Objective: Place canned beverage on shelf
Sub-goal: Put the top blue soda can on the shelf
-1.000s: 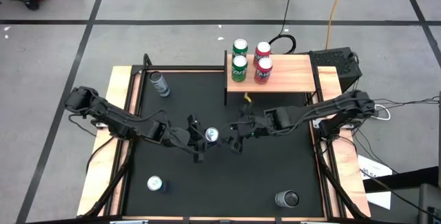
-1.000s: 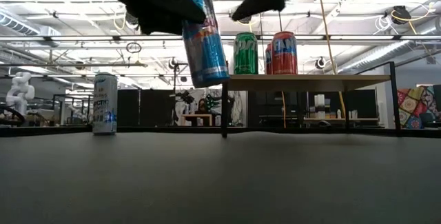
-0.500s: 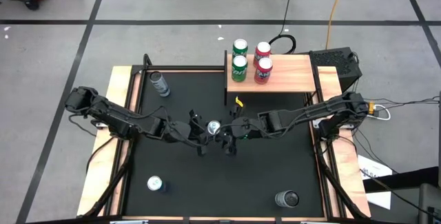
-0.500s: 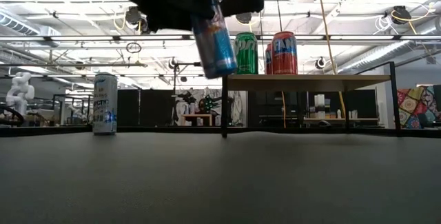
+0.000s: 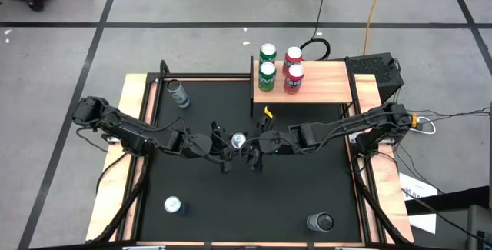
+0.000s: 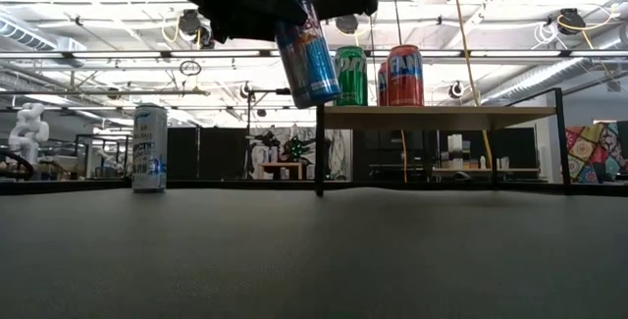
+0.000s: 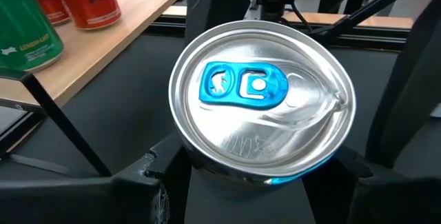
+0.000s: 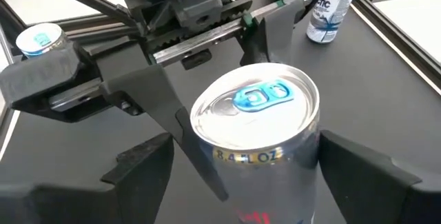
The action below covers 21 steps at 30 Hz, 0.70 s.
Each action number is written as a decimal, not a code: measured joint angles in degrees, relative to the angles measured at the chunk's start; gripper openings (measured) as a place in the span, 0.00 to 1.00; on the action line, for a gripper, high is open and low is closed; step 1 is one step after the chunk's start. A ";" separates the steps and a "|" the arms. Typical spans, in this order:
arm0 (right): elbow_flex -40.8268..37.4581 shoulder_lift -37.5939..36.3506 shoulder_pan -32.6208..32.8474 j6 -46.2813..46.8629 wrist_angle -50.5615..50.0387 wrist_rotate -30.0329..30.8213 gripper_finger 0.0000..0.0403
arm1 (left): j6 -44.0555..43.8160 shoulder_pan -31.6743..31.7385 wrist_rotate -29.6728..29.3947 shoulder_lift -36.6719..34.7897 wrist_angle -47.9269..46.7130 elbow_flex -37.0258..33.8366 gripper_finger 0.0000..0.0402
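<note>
A blue and red can with a silver top and blue tab hangs high above the black mat, also in the low view. My left gripper is shut on it. My right gripper is open. Its fingers stand on either side of the can's upper part. The wooden shelf stands on black posts at the far edge and carries two green cans and two red cans. My left gripper pinches the can's upper side wall, just under the rim, between its two fingers. The fingers come about level from the table's left. The can is lifted clear and tilted, its top leaning toward the table's left. My right gripper: I cannot tell whether its fingers touch the can.
A silver can stands at the far left of the mat, also in the low view. Another silver can is at the near left and a dark can at the near right. The shelf's right half is bare.
My right gripper has come toward the table's left, and its open fingers now stand around the can's upper part. My left gripper has carried the can a little toward the far edge and the shelf, still tilted and clear of the mat.
</note>
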 joint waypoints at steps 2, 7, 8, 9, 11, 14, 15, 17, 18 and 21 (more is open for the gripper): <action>-0.03 -0.22 0.03 0.11 0.19 0.01 0.79 | -0.04 -0.07 0.60 0.00 0.03 0.00 0.52; -0.01 -0.42 -0.06 0.18 -0.53 -0.29 0.77 | -0.12 0.00 3.33 -0.01 0.29 0.00 0.52; -0.01 -0.42 -0.01 0.18 -0.46 -0.53 0.77 | -0.25 0.00 4.02 0.00 0.21 0.00 0.52; -0.01 -0.42 0.09 0.15 -0.02 -0.80 0.77 | -0.32 0.00 5.27 0.00 0.20 0.00 0.52; 0.14 -0.65 0.22 0.12 1.53 -0.74 0.77 | -0.49 -0.06 7.83 0.06 0.44 0.00 0.52; 0.12 -0.94 0.49 0.09 2.13 -1.00 0.77 | -0.73 -0.07 9.47 0.04 1.33 0.00 0.52; 0.12 -0.94 0.49 0.21 1.94 -1.25 0.77 | -0.71 -0.07 9.67 0.05 1.56 0.00 0.52; 0.15 -0.94 0.49 0.26 1.09 -1.15 0.77 | -0.48 -0.04 9.84 0.16 2.42 -0.05 0.52; 0.21 -0.90 0.49 0.39 0.75 -1.19 0.77 | -0.45 -0.04 9.82 0.20 2.88 -0.07 0.52; 0.23 -0.84 0.49 1.36 0.65 -1.17 0.77 | -0.42 -0.08 9.92 0.20 3.76 -0.07 0.52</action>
